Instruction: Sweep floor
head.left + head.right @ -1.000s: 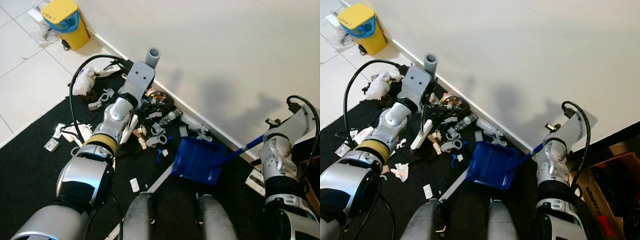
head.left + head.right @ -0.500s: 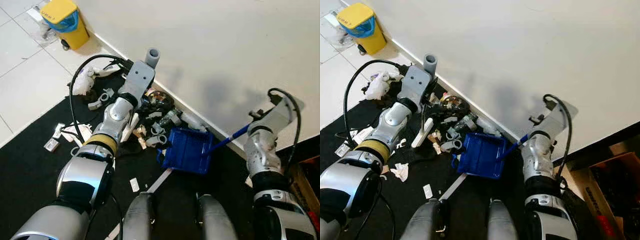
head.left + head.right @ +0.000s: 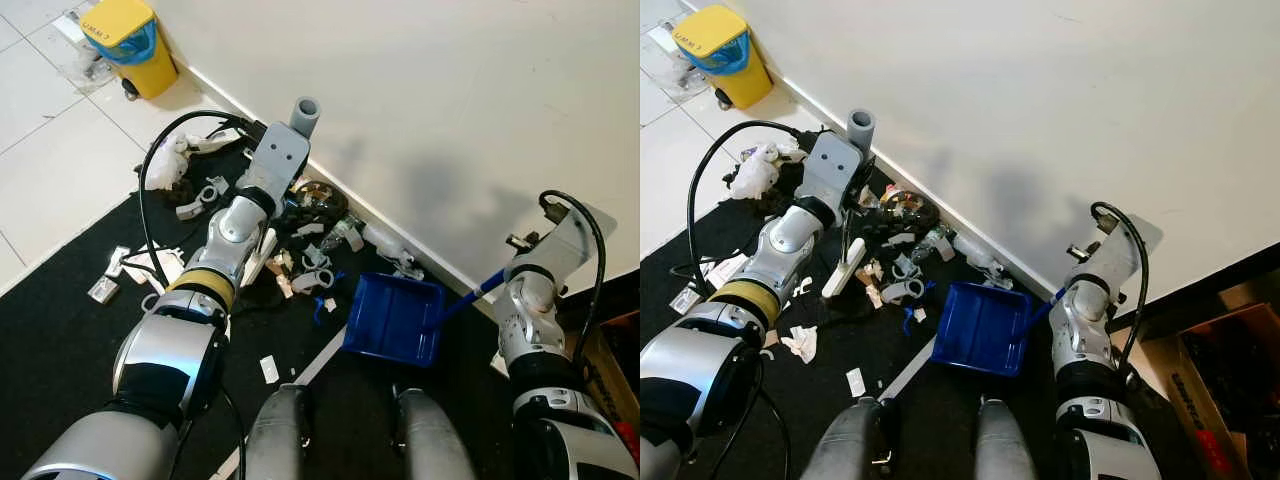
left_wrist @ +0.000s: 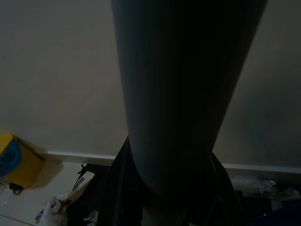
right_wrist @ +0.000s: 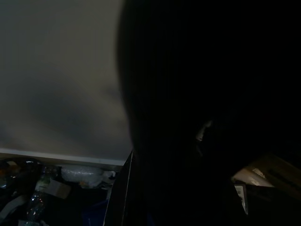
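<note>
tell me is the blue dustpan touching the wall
Apart. In the left eye view the blue dustpan lies on the black mat, with a strip of mat and litter between its far edge and the wall.

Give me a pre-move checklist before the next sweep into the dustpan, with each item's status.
1. Blue dustpan down on the black mat with its mouth toward the litter: ok.
2. Litter pile lies along the wall ahead of the pan, none inside it yet: ok.
3. Broom's grey handle at the left end effector, white head beside the pile: ok.
4. Right end effector's grip on the blue dustpan handle: cannot tell, it is hidden behind the wrist.
5. Scraps left on the mat near the left arm, outside the sweep path: not ok.
</note>
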Motion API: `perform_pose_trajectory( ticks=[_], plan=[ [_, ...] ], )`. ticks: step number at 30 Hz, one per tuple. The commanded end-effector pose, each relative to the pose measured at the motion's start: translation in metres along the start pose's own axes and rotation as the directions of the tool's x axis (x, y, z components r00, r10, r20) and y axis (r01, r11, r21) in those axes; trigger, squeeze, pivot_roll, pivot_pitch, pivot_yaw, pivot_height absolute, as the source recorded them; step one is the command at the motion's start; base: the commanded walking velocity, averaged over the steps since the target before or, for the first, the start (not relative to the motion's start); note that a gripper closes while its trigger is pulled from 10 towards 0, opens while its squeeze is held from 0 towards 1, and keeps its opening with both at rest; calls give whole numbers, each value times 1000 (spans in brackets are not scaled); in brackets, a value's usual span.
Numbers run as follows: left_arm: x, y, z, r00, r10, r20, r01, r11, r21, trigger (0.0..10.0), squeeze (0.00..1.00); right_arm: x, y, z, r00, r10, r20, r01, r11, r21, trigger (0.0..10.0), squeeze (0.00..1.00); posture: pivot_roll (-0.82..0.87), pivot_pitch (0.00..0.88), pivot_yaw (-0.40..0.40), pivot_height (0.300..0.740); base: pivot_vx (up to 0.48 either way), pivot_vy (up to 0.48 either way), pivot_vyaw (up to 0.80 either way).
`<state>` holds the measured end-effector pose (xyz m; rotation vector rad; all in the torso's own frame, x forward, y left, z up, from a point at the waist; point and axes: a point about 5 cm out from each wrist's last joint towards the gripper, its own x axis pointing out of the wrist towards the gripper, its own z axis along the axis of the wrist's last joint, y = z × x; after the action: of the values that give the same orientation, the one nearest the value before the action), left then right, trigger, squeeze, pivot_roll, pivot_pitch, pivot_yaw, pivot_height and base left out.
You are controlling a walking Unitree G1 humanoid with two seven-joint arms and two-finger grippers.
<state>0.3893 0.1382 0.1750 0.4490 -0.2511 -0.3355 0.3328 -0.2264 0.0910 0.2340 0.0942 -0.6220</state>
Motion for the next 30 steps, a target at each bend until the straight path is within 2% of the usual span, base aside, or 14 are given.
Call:
perform_pose_trajectory(
  ticks=[1,6,10,11,15,30],
  plan=[
    [-1,-5,-2,1000,-22,0,22,1000,9,10000,0,0,-7,-3,999,-34,14,35,999,-30,10000,0,-52,262,48,740,0,0,0],
    [-1,-8,-2,1000,-28,-2,28,1000,6,10000,0,-2,-7,-11,997,-74,-8,74,997,-7,10000,0,-55,269,49,740,0,0,0],
    [-1,-10,-2,999,-32,1,32,999,2,10000,0,-5,-7,-15,993,-114,-32,116,992,50,10000,0,-57,274,50,740,0,0,0],
    [0,-12,-1,999,-35,4,35,999,-1,10000,0,-6,-7,-19,989,-139,-52,143,986,89,10000,0,-57,277,51,740,0,0,0],
    [0,-14,-1,999,-40,8,40,999,-4,10000,0,-8,-6,-21,985,-157,-65,164,979,123,10000,0,-58,279,53,740,0,0,0],
    [2,-14,2,999,-43,15,43,999,-5,10000,0,-1,2,-10,983,-178,-53,184,968,172,10000,0,-58,275,52,740,0,0,0]
  ],
)
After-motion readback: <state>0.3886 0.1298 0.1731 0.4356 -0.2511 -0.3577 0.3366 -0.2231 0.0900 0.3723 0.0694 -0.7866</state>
